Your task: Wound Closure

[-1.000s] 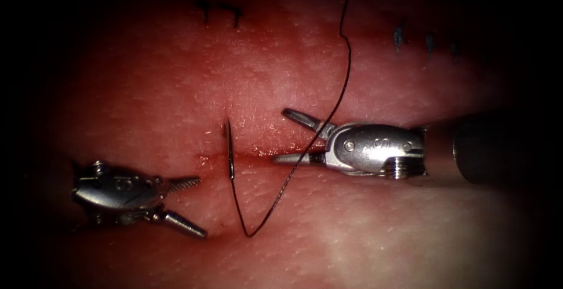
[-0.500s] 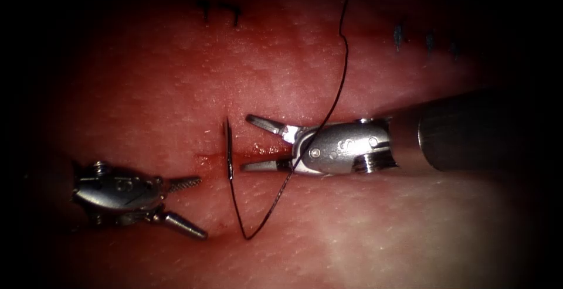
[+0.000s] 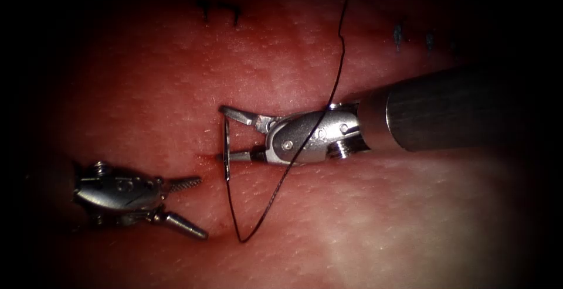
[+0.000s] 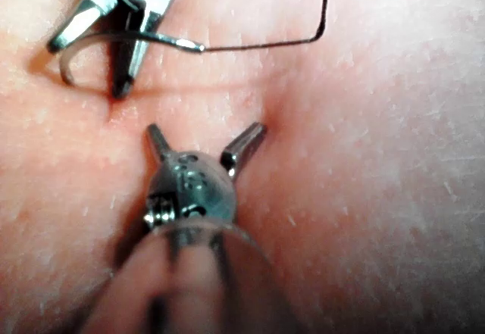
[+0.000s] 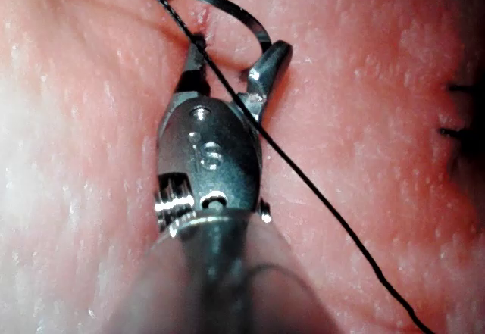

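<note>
Endoscope view: light pools on the middle of the tissue (image 3: pixel 363 230) and falls off to black at every edge and corner. Bright glints mark the right gripper (image 3: pixel 226 133). In both wrist views the near shafts are blurred and the tissue is brightly lit.

You see two small wristed tools of polished, glossy silver metal, the left one (image 3: pixel 186 202) with ridged jaw faces, the right one (image 3: pixel 226 133) on a matt, brushed dark-grey shaft (image 3: pixel 446 110). The thin curved steel needle (image 3: pixel 226 148) gleams; the fine black thread (image 3: pixel 305 148) looks matt. The moist, pebbled pink-red pork tissue (image 3: pixel 375 230) glistens.
</note>
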`<state>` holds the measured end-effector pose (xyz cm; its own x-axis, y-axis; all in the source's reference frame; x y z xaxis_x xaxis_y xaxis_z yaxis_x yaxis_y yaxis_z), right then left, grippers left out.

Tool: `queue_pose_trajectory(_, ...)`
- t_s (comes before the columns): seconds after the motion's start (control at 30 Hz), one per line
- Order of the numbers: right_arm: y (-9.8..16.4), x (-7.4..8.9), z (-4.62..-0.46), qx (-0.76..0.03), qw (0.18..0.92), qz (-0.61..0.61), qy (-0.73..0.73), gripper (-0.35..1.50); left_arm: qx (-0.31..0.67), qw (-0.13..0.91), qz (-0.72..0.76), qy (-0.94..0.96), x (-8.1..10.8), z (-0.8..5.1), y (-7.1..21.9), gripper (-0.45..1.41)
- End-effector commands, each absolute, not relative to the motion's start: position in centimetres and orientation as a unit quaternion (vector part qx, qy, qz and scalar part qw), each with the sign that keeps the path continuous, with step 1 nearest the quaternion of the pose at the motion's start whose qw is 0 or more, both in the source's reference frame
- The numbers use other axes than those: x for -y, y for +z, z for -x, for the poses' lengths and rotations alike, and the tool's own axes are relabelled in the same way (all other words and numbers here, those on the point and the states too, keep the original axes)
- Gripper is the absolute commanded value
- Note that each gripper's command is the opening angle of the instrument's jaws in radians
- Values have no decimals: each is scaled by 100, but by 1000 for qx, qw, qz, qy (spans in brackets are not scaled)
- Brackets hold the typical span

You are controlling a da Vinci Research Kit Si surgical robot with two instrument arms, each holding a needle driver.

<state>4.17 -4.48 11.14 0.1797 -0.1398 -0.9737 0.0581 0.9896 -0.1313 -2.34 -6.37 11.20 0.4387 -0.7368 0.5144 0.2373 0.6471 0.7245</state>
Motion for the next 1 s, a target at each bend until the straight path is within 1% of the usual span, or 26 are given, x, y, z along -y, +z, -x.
queue_pose_trajectory(0.03, 1115, 446, -425, -642, 763, 34, -64, 122, 433, 797, -290, -305, 648, 238, 1124, 70)
queue_pose_trajectory(0.27, 1102, 441, -425, -651, 754, 41, -78, 122, 433, 797, -291, -304, 649, 238, 1126, 70)
queue_pose_trajectory(0.4, 1097, 446, -431, -667, 736, 42, -109, 122, 433, 797, -290, -304, 649, 238, 1126, 70)
queue_pose_trajectory(0.47, 1096, 447, -432, -671, 730, 42, -119, 118, 433, 797, -291, -303, 650, 238, 1126, 70)
queue_pose_trajectory(0.57, 1095, 447, -431, -679, 718, 49, -143, 103, 433, 797, -291, -303, 650, 238, 1127, 70)
queue_pose_trajectory(0.6, 1094, 446, -431, -681, 716, 50, -146, 97, 433, 797, -291, -303, 650, 238, 1127, 70)
queue_pose_trajectory(0.67, 1095, 446, -429, -680, 712, 53, -169, 46, 433, 797, -291, -303, 650, 238, 1127, 70)
queue_pose_trajectory(0.7, 1095, 446, -428, -676, 713, 51, -180, 18, 433, 797, -291, -303, 650, 238, 1127, 70)
queue_pose_trajectory(0.73, 1095, 444, -427, -667, 719, 51, -185, 4, 433, 797, -291, -303, 650, 237, 1127, 70)
queue_pose_trajectory(0.77, 1095, 443, -427, -666, 721, 52, -184, 8, 433, 797, -292, -303, 650, 237, 1126, 70)
queue_pose_trajectory(0.8, 1095, 442, -426, -663, 724, 54, -182, 23, 433, 797, -292, -303, 650, 237, 1126, 70)
queue_pose_trajectory(0.87, 1093, 436, -424, -661, 728, 63, -170, 78, 433, 797, -292, -303, 650, 237, 1126, 70)
queue_pose_trajectory(1.0, 1085, 429, -423, -663, 728, 63, -164, 90, 433, 797, -291, -303, 651, 237, 1127, 70)
